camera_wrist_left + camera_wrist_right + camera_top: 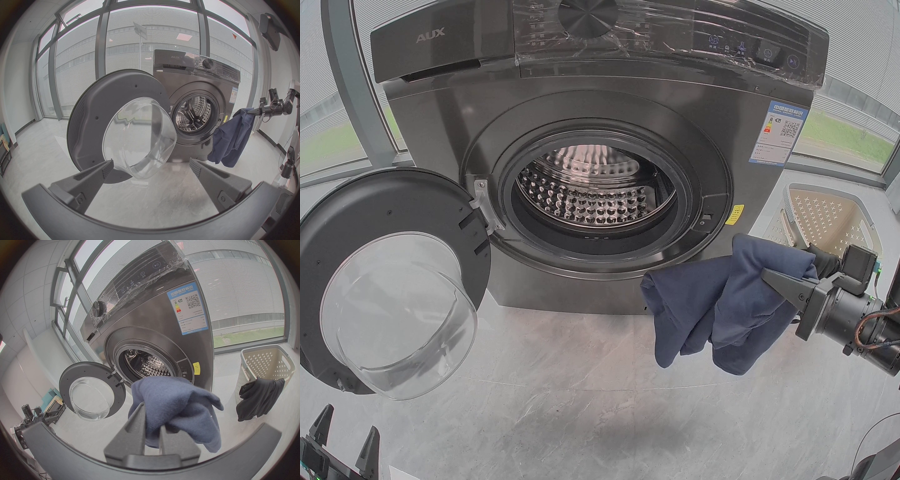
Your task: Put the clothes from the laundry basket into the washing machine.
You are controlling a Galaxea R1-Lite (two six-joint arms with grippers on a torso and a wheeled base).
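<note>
Right claw (152, 424): I hold it out level, clamped on the dark blue fabric garment (725, 306).
Left claw (150, 164): apart, held up.

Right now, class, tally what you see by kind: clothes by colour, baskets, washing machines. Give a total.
Blue garment: 1, held in the right claw
Black garment: 1, draped over the basket rim
Laundry basket: 1
Washing machine: 1
Total: 4
</note>
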